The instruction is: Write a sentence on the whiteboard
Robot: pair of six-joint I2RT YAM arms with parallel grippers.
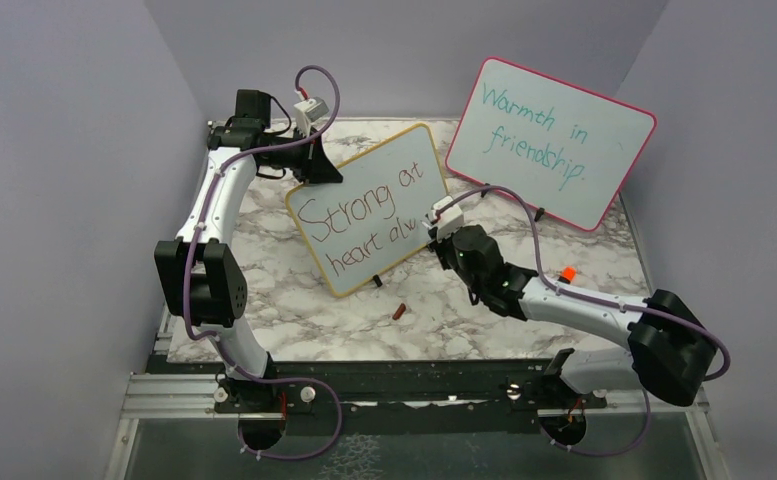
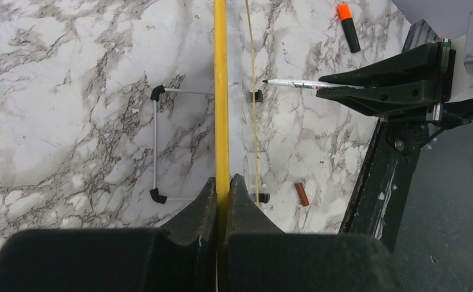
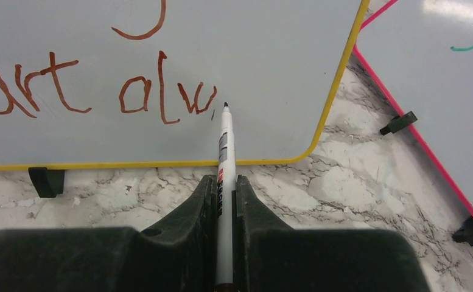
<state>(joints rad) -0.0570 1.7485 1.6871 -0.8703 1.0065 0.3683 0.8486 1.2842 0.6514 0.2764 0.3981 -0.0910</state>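
My right gripper (image 3: pixel 224 182) is clamped on a marker (image 3: pixel 224 140), whose barrel runs straight out between my fingers, tip foremost, toward the whiteboard (image 3: pixel 270 55); the tip sits just right of the last letter of the sentence (image 3: pixel 142 100), and I cannot tell whether it touches the surface; this wrist view catches only "art alw" and the tail of a letter above, while the top view gives the dark red-brown words whole as "Strong at heart alw"; my left gripper (image 2: pixel 222 185) is closed on the board's yellow frame, at its upper left corner as the top view has it; from my left wrist the board is edge-on, a thin yellow line running straight away from my fingers, and only there do I see the wire stand (image 2: pixel 154 146) behind it, with my right gripper bringing the marker in crosswise on the other side; from above, nearest my bases, a small red-brown cap (image 1: pixel 399 312) lies on the marble table (image 1: pixel 294 310); beyond it the board stands on black feet (image 3: pixel 46 180), its long axis slanting from lower left to upper right; off to the right lies an orange-capped pen (image 1: pixel 568 273); farthest back, a pink-framed board (image 1: pixel 549 140) with teal writing stands just beside the whiteboard's right corner.
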